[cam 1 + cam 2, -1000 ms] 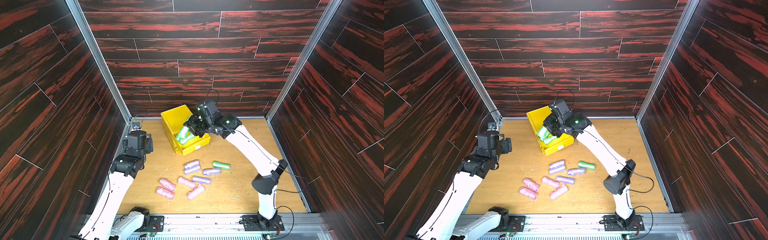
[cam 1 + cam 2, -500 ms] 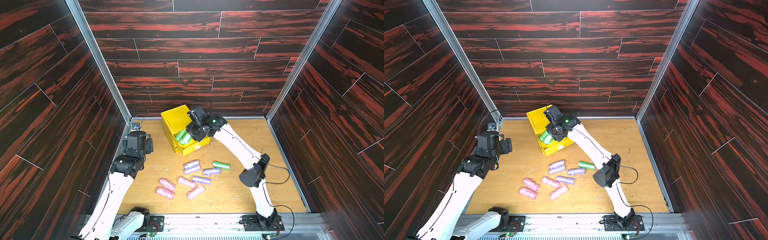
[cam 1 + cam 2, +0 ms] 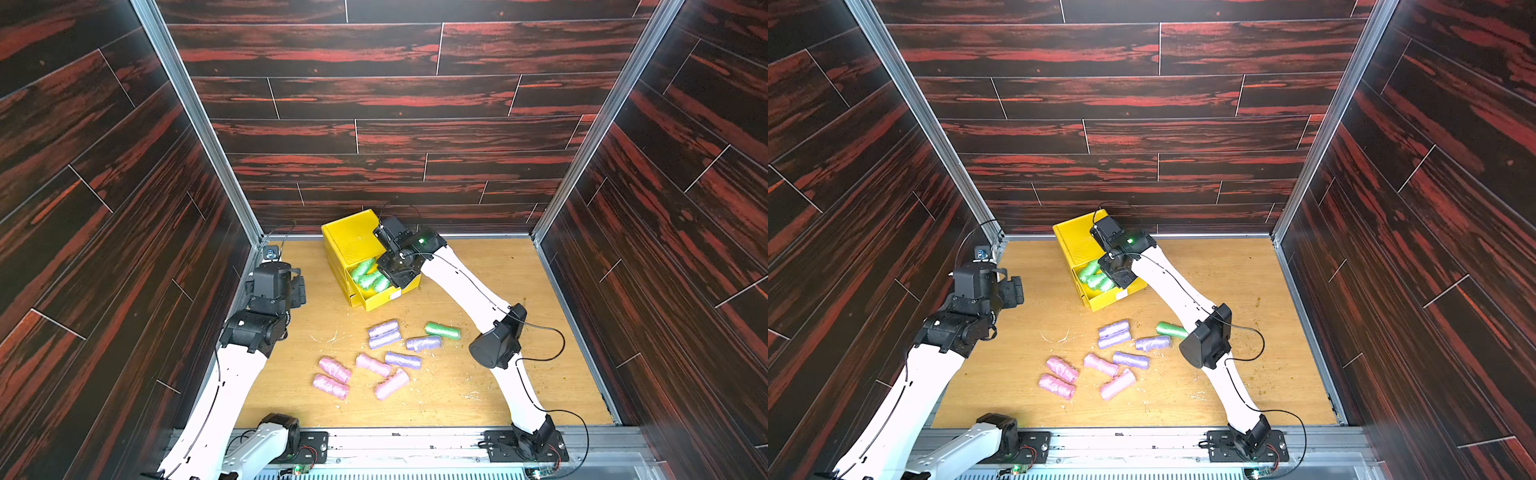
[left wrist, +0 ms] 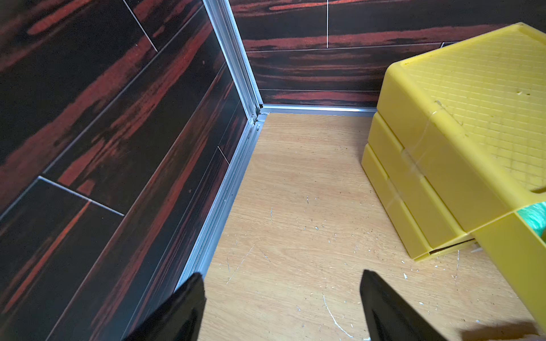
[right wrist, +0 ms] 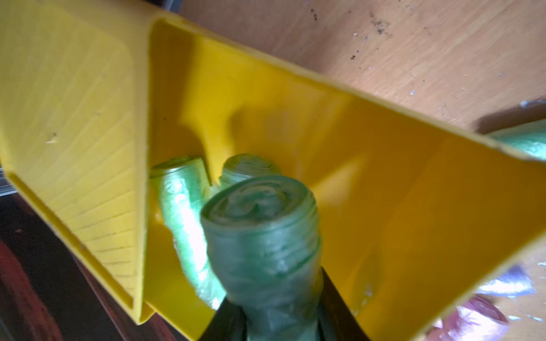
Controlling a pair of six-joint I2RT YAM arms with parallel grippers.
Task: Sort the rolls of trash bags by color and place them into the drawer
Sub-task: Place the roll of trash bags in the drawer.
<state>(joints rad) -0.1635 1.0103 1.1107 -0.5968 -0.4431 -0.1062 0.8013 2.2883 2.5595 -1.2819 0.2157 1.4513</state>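
Observation:
The yellow drawer [image 3: 352, 240] [image 3: 1079, 243] stands at the back with its top tray [image 5: 384, 183] pulled out. Two green rolls [image 5: 180, 206] lie inside it, also visible in a top view [image 3: 360, 267]. My right gripper [image 3: 386, 281] [image 3: 1113, 279] [image 5: 274, 307] hangs over that tray, shut on a third green roll [image 5: 260, 230]. On the floor lie one green roll [image 3: 442, 330], several lavender rolls [image 3: 384, 333] and several pink rolls [image 3: 334, 370]. My left gripper [image 3: 297, 291] [image 4: 282, 277] is open and empty near the left wall.
Dark wood-look walls [image 3: 124, 208] box in the wooden floor [image 3: 478, 386] on three sides. The aluminium wall rail [image 4: 224, 200] runs close beside my left gripper. The chest's side [image 4: 413, 177] faces it. Plastic scraps [image 3: 328, 337] litter the floor near the rolls.
My right arm has swung the green roll down and inward over the open tray. The left arm and the rolls on the floor have not moved.

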